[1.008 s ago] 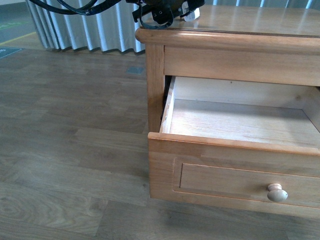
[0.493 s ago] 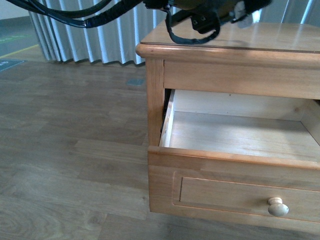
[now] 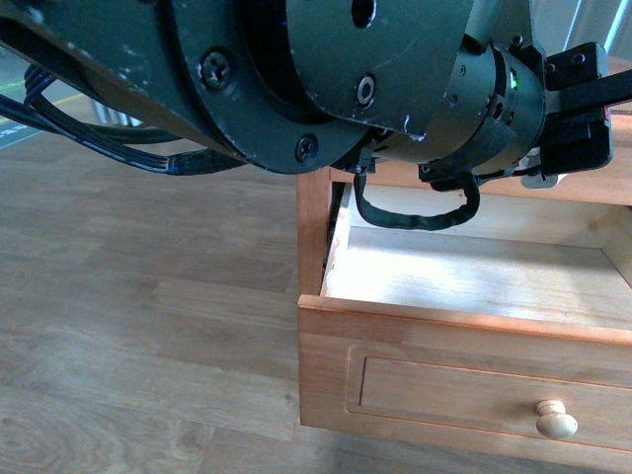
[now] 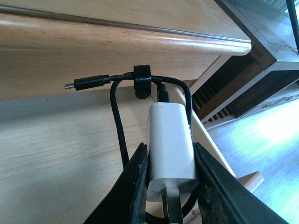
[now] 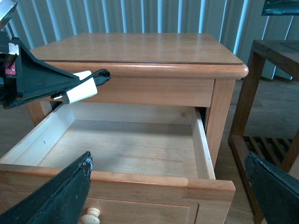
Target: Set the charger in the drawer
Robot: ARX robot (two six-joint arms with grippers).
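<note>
Swinging in since half a second ago, the left arm [image 3: 296, 79] is now filling the front view from 9 to 3 o'clock, where before only part of it and its cables were showing along the top. Below it, the honey-coloured table [image 5: 140, 46] is standing on the wooden floor [image 3: 128, 296], and its upper drawer [image 3: 464, 326] is sitting pulled out at 5 o'clock, its pale inside showing. The right claw [image 5: 168, 161] is hanging wide apart in front of the drawer [image 5: 117, 179], gripping nothing. The left claw [image 4: 169, 154] is pinching the charger [image 4: 170, 140] by its sides. At 2 o'clock in the front view, the charger [image 5: 81, 92] is hovering above the open drawer, just in front of the table's top edge and not touching the drawer's bottom. Its black cable [image 4: 117, 121] is looping beside it, bundled by a strap. The round pale knob [image 3: 556, 422] is showing at 5 o'clock.
</note>
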